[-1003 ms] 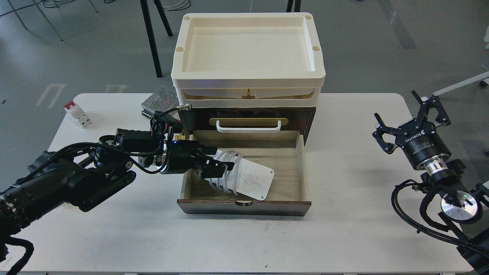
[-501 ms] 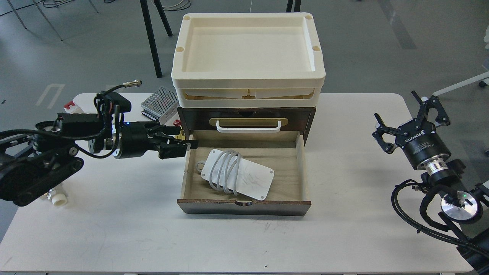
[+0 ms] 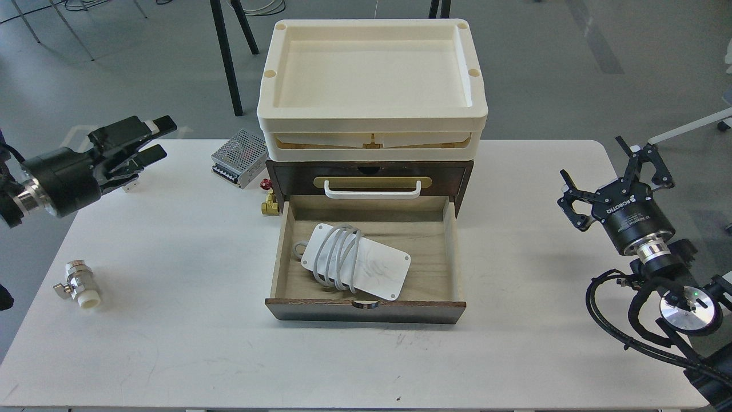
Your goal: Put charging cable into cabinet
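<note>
Charging cable [image 3: 354, 261] lies flat in the cabinet [image 3: 369, 240] open drawer, mid desk, long axis slanting twd right-front corner. Left gripper [image 3: 153, 138] at left-back corner, jaws spread, empty. Right gripper [image 3: 615, 171] at right edge, jaws spread, empty. Drawer front looks abt equally far from both arms for closing.

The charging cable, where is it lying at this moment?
In the head view, the charging cable lies flat inside the open lower drawer of the cabinet, toward its left side, with neither pincer near it.
</note>
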{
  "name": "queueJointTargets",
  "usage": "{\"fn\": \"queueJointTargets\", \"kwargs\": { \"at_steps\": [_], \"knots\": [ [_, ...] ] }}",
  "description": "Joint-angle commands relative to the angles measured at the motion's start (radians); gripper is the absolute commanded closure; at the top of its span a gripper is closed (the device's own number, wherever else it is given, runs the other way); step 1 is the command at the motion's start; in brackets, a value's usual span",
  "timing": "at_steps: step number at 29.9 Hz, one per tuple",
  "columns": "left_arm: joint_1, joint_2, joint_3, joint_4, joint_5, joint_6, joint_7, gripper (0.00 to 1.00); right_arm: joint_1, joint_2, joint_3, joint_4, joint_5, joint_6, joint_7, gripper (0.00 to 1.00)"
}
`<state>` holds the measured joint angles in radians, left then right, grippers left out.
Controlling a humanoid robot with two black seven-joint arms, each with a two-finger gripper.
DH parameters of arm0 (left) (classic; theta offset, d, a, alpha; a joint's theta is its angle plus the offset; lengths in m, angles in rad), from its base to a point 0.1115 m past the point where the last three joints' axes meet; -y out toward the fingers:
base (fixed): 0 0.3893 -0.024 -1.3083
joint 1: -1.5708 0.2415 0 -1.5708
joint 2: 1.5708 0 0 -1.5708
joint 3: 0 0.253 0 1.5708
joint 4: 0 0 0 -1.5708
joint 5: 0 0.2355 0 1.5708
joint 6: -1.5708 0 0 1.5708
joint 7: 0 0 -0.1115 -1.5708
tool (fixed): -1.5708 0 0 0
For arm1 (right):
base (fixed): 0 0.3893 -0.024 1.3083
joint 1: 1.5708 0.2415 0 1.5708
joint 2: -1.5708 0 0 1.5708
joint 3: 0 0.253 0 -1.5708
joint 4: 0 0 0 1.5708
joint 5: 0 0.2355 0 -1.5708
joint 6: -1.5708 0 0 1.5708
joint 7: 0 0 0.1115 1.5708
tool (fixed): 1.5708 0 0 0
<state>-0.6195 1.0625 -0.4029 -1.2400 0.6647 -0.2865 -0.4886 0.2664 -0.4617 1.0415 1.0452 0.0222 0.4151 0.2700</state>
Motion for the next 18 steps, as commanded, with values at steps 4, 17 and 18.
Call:
{"fn": "queueJointTargets", "kwargs": {
  "at_steps": [4, 17, 18],
  "knots": [
    [0.087, -0.018, 0.003, 0.039, -0.348, 0.02, 0.0, 0.05, 0.0, 0.0, 0.0, 0.002, 0.001, 0.001, 0.0, 0.01],
    [0.135, -0.387, -0.075, 0.321, -0.726, 0.01, 0.0, 0.01, 0.0, 0.0, 0.002, 0.006, 0.001, 0.001, 0.0, 0.01],
    [0.135, -0.416, -0.091, 0.35, -0.725, 0.007, 0.0, 0.01, 0.0, 0.0, 0.0, 0.006, 0.001, 0.001, 0.0, 0.01]
  ]
}}
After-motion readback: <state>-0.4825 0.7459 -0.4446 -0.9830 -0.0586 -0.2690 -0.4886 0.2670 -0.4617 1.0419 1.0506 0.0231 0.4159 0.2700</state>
